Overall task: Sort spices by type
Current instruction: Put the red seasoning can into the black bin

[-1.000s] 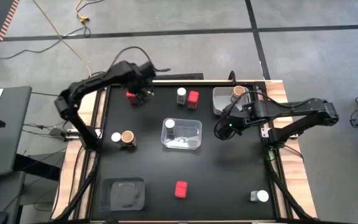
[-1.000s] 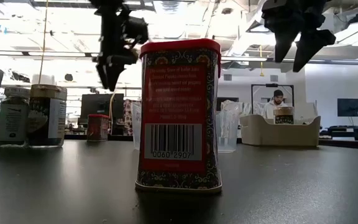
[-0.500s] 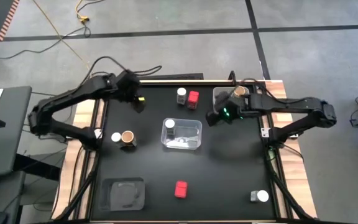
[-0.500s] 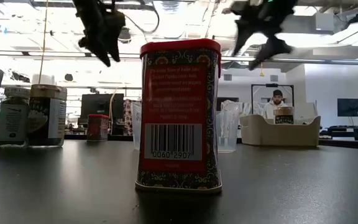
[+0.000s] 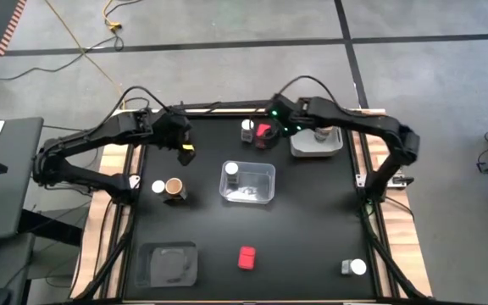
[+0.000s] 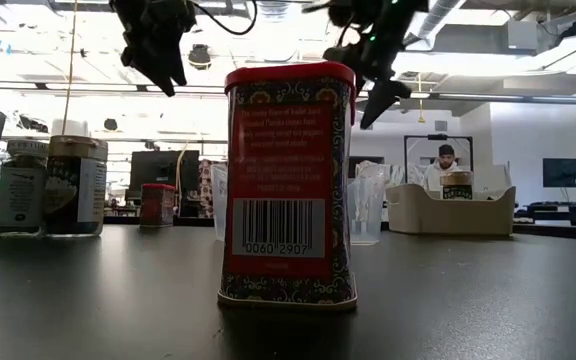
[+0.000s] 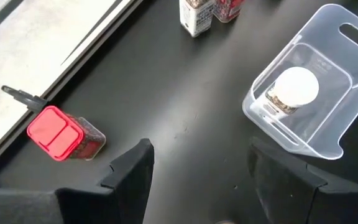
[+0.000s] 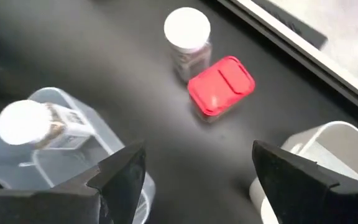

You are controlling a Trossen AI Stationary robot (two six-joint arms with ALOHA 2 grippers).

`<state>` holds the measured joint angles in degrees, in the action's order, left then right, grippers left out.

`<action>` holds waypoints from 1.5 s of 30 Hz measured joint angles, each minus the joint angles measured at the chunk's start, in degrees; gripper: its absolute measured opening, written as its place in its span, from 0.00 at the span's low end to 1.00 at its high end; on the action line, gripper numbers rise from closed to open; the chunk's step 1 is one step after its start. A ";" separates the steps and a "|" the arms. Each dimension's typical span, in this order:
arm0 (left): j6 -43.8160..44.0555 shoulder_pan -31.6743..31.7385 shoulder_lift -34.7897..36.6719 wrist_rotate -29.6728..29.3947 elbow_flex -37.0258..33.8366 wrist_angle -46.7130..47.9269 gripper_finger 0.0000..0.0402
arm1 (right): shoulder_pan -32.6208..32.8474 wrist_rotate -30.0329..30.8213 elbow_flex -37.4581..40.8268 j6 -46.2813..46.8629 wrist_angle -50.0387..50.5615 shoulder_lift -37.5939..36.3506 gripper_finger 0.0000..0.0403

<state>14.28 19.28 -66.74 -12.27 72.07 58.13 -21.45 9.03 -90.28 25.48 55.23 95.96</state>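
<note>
My left gripper (image 7: 201, 168) hangs open over the far left of the table (image 5: 185, 148), holding nothing. A red-lidded spice (image 7: 64, 134) stands upright by the far-left edge, a little ahead of it. My right gripper (image 8: 197, 162) is open above the far middle (image 5: 275, 127). Just beyond its fingertips stand a red-lidded spice (image 8: 219, 84) and a white-lidded jar (image 8: 187, 31). A clear tray (image 5: 261, 191) at the centre holds one white-lidded jar (image 5: 231, 169). A pale tray (image 5: 305, 146) at the far right holds a tan jar (image 5: 320, 133).
A white-lidded jar (image 5: 158, 186) and a tan jar (image 5: 174, 186) stand side by side at the left. A red tin (image 5: 246, 257) stands near the front edge, a grey tray (image 5: 169, 264) at the front left, and a white-lidded jar (image 5: 354, 268) at the front right.
My left gripper has drawn back from the far edge toward the table's left and near side, rising and tipping less steeply. My right gripper has swung from right of the clear tray toward the far edge and left, ending over the red spice and white-lidded jar.
</note>
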 joint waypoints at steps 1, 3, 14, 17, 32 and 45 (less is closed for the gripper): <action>0.08 -0.12 0.00 -0.02 0.00 0.08 0.60 | -0.50 -0.03 -1.32 0.83 0.94 1.35 0.79; 0.12 -0.39 0.00 -0.04 0.00 0.08 0.60 | -1.36 -0.12 -3.31 4.19 1.81 3.78 0.79; 0.12 -0.41 0.00 -0.37 0.00 0.02 0.60 | -4.72 -0.17 -10.75 21.14 4.21 16.16 0.79; 0.01 -0.41 0.00 -0.39 0.00 0.02 0.60 | -5.55 -0.17 -12.16 24.55 4.28 18.83 0.79; -4.04 -0.45 0.00 -0.39 0.00 0.94 0.60 | -6.82 -0.33 -12.75 32.17 2.24 21.80 0.79; -5.70 -0.45 0.00 -0.35 0.00 2.91 0.60 | -6.67 -0.56 -12.64 34.07 2.84 25.21 0.79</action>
<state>8.58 18.83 -66.74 -12.62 72.07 61.04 -28.12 8.47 -102.91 59.55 58.06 121.16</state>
